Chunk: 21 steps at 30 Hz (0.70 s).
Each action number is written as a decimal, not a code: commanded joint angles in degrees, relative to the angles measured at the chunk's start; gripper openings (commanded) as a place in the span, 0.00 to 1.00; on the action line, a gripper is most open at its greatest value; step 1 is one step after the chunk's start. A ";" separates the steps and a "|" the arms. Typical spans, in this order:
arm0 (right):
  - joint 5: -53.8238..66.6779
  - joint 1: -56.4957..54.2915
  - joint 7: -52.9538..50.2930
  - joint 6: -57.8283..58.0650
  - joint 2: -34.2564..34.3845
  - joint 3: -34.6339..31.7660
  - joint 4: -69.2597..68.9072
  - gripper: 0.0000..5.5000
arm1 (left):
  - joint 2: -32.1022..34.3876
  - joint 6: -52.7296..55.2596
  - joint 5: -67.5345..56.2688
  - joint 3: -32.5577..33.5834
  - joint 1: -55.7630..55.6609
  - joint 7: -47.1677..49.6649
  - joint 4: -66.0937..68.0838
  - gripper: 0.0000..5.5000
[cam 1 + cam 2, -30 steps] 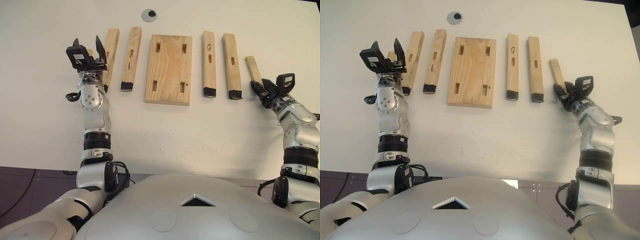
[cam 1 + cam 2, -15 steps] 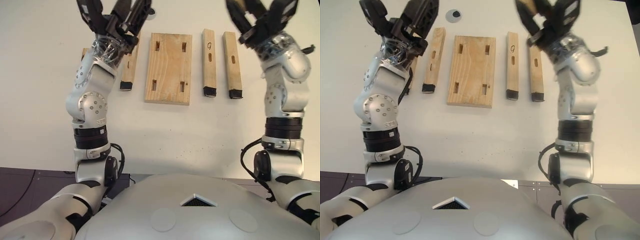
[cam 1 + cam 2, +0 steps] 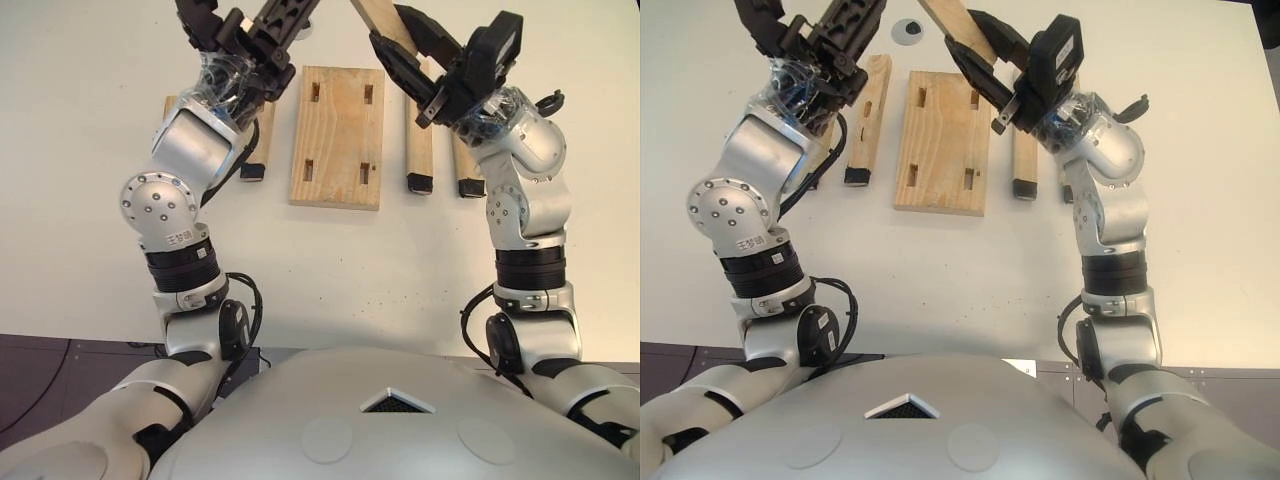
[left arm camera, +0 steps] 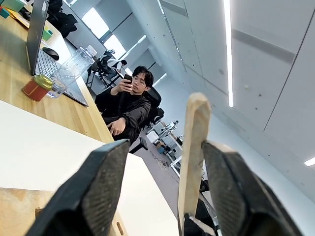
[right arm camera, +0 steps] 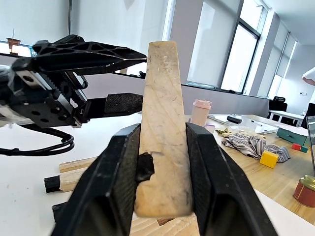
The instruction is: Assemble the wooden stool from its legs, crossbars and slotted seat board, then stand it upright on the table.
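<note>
Overhead, the left gripper [image 4: 165, 147] is hanging released, fingers spread. Centrally, the seat board [image 3: 338, 137] is lying flat on the table [image 3: 90, 200]. Rightward, the right gripper [image 5: 163, 130] is clenching a raised crossbar [image 3: 372, 10] near one end; it is probably light, stiff and rough-grained.

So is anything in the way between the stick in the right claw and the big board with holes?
Nothing visible. The short pale wooden stick, shut in the right claw, hangs above the far end of the flat slotted wooden board, whose slots are bare. The open left claw is raised alongside.
</note>
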 commanded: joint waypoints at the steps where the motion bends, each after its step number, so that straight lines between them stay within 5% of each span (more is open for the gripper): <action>1: -0.17 -0.26 0.78 2.17 0.30 2.19 -1.10 0.24 | 0.07 0.42 -1.83 -0.64 -1.59 0.05 -1.21 0.40; 7: -1.49 -0.57 1.31 1.18 -0.20 3.37 -0.49 0.24 | 0.29 0.31 -3.15 -1.12 -1.17 0.26 -1.27 0.40; 18: -2.83 -0.54 0.59 0.42 -0.22 3.75 0.39 0.24 | 0.19 -1.30 -4.05 -0.91 -1.25 -0.65 -2.28 0.10; 21: -3.51 -0.68 0.47 -0.13 -0.20 4.05 0.87 0.24 | 0.73 -2.25 -2.45 -0.96 -1.77 -1.07 -2.14 0.08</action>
